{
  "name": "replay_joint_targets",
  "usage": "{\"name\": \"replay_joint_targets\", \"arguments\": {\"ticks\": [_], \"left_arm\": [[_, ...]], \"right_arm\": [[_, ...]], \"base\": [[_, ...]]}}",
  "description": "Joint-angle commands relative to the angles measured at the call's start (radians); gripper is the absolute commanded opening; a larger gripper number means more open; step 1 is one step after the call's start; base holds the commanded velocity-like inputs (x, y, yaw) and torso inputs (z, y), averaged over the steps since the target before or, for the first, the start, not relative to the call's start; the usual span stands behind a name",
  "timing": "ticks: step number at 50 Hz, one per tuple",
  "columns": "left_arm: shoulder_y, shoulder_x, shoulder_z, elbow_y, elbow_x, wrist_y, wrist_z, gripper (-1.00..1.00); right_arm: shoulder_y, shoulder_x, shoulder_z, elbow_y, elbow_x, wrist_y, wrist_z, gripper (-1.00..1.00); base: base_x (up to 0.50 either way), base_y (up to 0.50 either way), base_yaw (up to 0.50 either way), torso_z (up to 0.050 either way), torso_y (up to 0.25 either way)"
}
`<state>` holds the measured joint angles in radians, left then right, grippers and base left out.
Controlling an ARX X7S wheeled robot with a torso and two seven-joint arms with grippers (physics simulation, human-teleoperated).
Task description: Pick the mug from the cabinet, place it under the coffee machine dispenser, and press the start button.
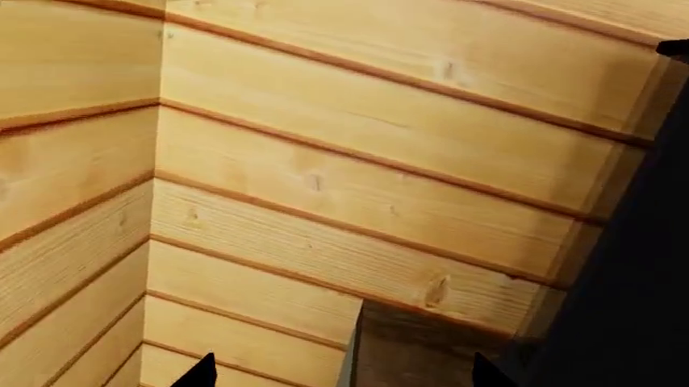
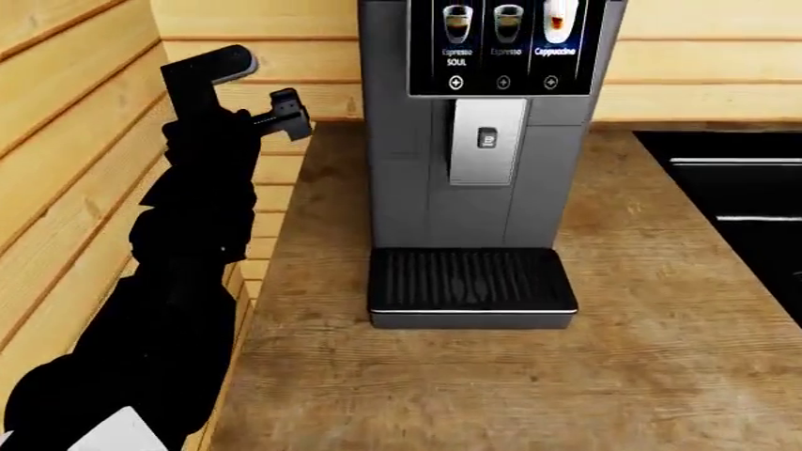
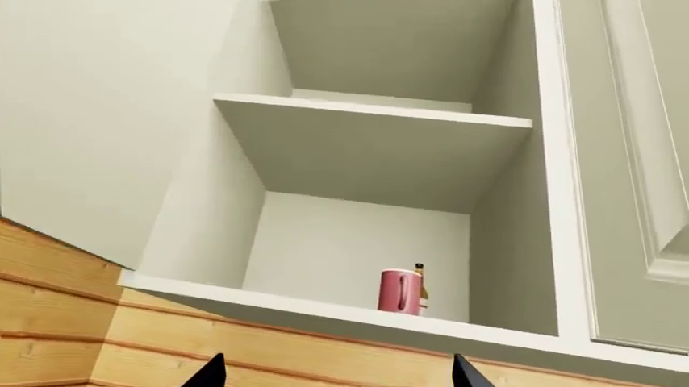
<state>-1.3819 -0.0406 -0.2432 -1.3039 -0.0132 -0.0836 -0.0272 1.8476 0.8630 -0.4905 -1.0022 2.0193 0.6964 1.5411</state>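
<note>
The mug (image 3: 399, 291) stands upright on the lower shelf (image 3: 323, 306) of the open cabinet (image 3: 560, 201), near the right wall, with clear space to its left and above. We see our right gripper (image 3: 336, 372) below and apart from it, tips spread open. A small dark thing behind the mug is mostly hidden. Our left gripper (image 2: 284, 111) hangs by the wooden wall (image 1: 356, 185), beside the coffee machine (image 2: 483, 169); its tips look parted. The dispenser (image 2: 486, 141) stands over the bare drip tray (image 2: 470, 279).

The mug (image 3: 399, 291) stands on my cabinet's lower shelf (image 3: 323, 306); the coffee machine dispenser (image 2: 486, 141) sits above the drip tray (image 2: 470, 280), right of my left arm (image 2: 201, 235).
</note>
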Motion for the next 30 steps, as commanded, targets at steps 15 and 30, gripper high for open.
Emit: {"name": "replay_joint_targets", "arguments": {"ticks": [15,30], "left_arm": [[-0.002,0.001,-0.012,-0.005,0.012,0.000,0.005,1.00],[-0.001,0.001,-0.006,-0.005,0.010,0.000,0.004,1.00]], "right_arm": [[0.321,-0.006,-0.167,0.101,0.100,-0.026,0.012,1.00],[0.322,0.009,-0.197,0.088,0.080,-0.055,-0.004,1.00]], "base": [[0.50,-0.10,0.00,0.000,0.000],[0.50,-0.10,0.00,0.000,0.001]]}}
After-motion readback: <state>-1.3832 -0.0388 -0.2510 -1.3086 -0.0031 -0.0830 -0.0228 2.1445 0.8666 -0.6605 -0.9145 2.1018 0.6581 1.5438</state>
